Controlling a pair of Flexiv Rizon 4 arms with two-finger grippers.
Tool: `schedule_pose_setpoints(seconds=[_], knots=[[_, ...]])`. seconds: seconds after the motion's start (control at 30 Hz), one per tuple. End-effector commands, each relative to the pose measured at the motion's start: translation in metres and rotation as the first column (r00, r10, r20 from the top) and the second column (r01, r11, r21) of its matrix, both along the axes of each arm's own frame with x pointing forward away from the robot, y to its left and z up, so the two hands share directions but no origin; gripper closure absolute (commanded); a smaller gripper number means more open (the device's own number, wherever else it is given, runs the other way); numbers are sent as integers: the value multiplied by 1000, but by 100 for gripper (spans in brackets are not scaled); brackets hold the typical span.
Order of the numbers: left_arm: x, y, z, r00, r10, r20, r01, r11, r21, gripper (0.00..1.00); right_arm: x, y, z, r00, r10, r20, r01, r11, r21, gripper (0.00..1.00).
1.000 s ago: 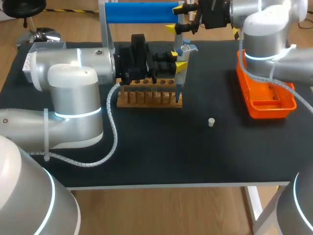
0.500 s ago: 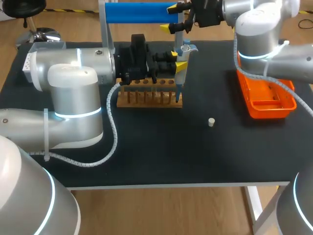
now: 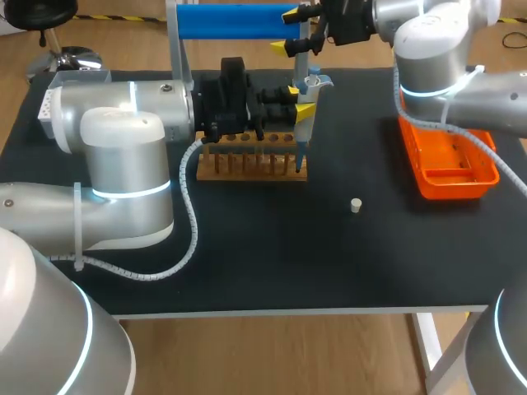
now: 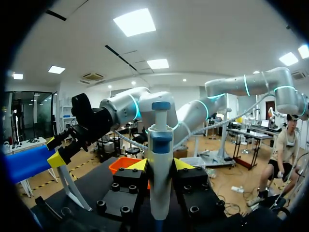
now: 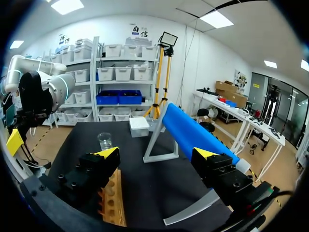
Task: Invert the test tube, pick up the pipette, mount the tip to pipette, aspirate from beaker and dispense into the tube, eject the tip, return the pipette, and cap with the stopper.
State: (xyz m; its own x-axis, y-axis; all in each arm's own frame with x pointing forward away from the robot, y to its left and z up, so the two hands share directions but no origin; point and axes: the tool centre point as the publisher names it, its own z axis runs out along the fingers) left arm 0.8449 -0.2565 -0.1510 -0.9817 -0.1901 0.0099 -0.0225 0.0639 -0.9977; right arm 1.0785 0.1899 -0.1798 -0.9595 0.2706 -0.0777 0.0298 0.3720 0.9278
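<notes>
Left jaws grasp the pipette (image 4: 160,164); right jaws gape empty; the stopper (image 3: 356,205) lies well apart, so capping looks undone.

A long blue cylinder (image 3: 239,20) lies across the top of a grey metal frame (image 3: 175,49) at the far edge of the black table (image 3: 272,255). A wooden rack with a row of holes (image 3: 247,170) stands near the frame. An orange plastic tray (image 3: 455,188) sits well apart from it, toward the table's right edge.
</notes>
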Motion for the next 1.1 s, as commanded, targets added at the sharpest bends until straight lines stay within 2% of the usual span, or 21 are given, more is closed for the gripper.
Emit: schedule_pose_setpoints(seconds=[0.03, 1.1], knots=[[0, -2, -1, 1000, 4, 1, -4, 1000, -2, 100, 3, -1, 1, 1000, 7, -4, -7, 1000, -5, 0], [0, -2, -1, 1000, 4, 1, -4, 1000, -2, 100, 2, -2, 2, 1000, 14, -4, -14, 1000, 2, 0]])
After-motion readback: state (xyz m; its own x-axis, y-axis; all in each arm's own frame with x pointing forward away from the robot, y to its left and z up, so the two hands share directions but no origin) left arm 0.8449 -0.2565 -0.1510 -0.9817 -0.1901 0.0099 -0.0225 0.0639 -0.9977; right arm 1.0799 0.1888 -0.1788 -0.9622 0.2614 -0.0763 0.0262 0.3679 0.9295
